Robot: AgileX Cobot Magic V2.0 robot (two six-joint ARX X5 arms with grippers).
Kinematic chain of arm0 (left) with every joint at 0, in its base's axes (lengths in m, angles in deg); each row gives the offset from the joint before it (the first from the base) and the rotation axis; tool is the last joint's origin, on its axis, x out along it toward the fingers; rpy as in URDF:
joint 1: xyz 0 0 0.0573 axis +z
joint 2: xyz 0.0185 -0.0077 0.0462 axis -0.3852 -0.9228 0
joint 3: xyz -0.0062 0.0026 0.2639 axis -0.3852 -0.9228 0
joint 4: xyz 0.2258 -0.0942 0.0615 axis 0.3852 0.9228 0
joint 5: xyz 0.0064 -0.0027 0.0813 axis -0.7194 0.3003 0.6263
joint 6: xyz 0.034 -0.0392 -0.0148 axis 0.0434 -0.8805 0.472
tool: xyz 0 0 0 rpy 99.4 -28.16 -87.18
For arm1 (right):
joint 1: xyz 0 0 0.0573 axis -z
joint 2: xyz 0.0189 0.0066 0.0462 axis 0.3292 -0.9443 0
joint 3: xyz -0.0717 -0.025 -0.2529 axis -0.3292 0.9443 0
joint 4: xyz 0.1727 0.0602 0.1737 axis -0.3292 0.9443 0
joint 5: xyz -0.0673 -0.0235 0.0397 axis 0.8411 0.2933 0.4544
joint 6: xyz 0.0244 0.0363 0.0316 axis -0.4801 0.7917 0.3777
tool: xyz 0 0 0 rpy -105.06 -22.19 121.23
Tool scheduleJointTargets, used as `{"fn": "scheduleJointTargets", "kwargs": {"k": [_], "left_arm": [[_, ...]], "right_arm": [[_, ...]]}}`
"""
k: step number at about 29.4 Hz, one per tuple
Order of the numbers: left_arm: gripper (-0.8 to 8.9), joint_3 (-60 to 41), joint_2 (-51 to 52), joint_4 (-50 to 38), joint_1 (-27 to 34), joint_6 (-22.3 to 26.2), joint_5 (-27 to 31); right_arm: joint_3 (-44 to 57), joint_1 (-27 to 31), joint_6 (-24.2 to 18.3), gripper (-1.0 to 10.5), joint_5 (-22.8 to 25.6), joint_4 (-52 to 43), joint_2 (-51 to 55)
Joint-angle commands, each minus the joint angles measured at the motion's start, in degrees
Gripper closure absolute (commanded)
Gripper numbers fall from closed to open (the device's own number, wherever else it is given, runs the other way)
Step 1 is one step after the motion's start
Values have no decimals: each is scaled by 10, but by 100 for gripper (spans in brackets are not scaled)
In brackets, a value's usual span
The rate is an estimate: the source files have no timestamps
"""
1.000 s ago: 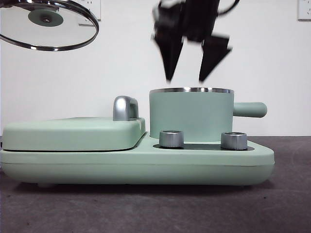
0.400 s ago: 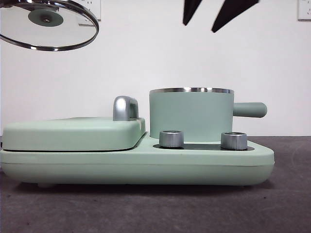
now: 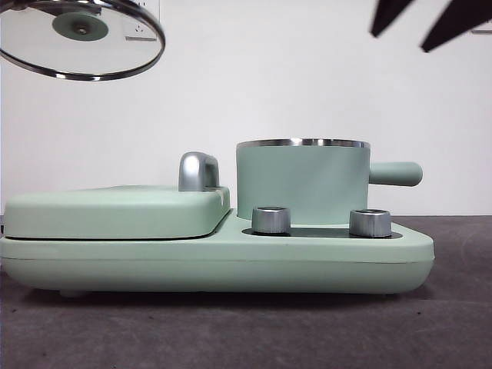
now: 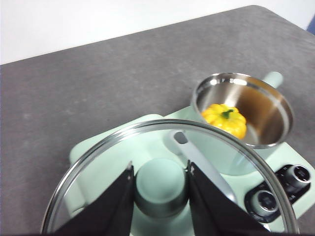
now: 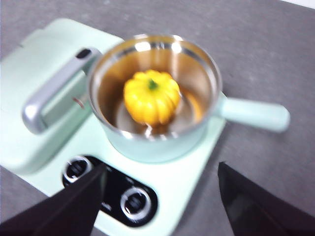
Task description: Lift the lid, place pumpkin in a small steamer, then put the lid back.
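The yellow pumpkin (image 5: 151, 97) sits inside the small steamer (image 5: 152, 142), a mint-green pot with a steel rim; from the left wrist camera I see the pumpkin (image 4: 225, 119) in the steamer (image 4: 266, 105) too. In the front view the steamer (image 3: 301, 183) stands uncovered and hides the pumpkin. My left gripper (image 4: 160, 189) is shut on the mint knob of the glass lid (image 4: 103, 162), holding it high at the upper left, where the lid (image 3: 81, 42) hangs tilted. My right gripper (image 3: 419, 27) is open and empty, high above the steamer's side handle.
The mint-green cooker base (image 3: 215, 257) carries a flat griddle cover (image 3: 115, 211) with a chrome handle (image 3: 196, 171) on the left and two steel dials (image 3: 270, 220) in front of the steamer. Dark grey table (image 3: 246, 330) lies all around.
My open right gripper has risen from just above the steamer's rim and moved off to the upper right. The lid in my left gripper has shifted slightly to the right.
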Motion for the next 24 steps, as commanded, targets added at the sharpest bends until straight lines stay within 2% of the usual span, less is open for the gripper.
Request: {"fn": "scheduleJointTargets", "kwargs": {"k": [1, 8, 14, 19, 24], "left_arm": [[804, 11, -9, -17, -15, 2, -2], [804, 11, -37, -43, -61, 1, -2], [804, 12, -75, -104, -105, -1, -2], [804, 12, -114, -163, -134, 0, -2], [804, 15, -162, -238, -159, 2, -2]], "right_arm": [[27, -4, 24, 602, 23, -2, 43], [92, -4, 40, 615, 53, 8, 152], [100, -4, 50, 623, 96, 68, 212], [100, -4, 52, 623, 96, 103, 240], [100, -4, 72, 623, 96, 130, 247]]}}
